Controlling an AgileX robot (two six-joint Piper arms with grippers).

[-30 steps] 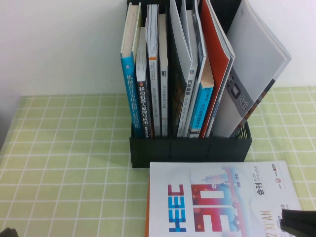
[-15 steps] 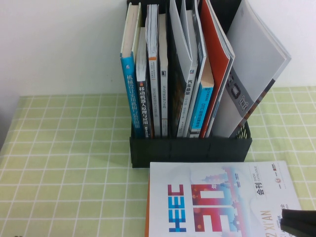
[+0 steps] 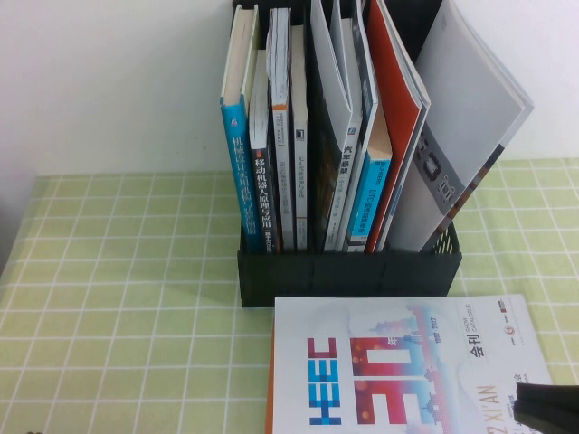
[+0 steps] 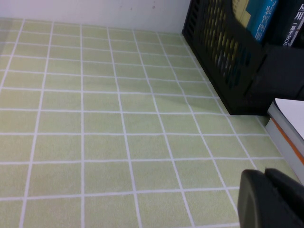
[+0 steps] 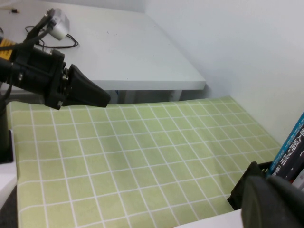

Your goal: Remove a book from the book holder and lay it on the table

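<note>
The book lies flat on the table, just before the book holder, unmoved over the last second: apparently delivered. Left gripper hovers apart, seemingly closed and empty; right gripper closed.

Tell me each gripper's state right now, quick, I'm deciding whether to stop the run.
Left gripper: shut, empty, above the table, left of the book holder.
Right gripper: shut; at the book's near right corner.
</note>
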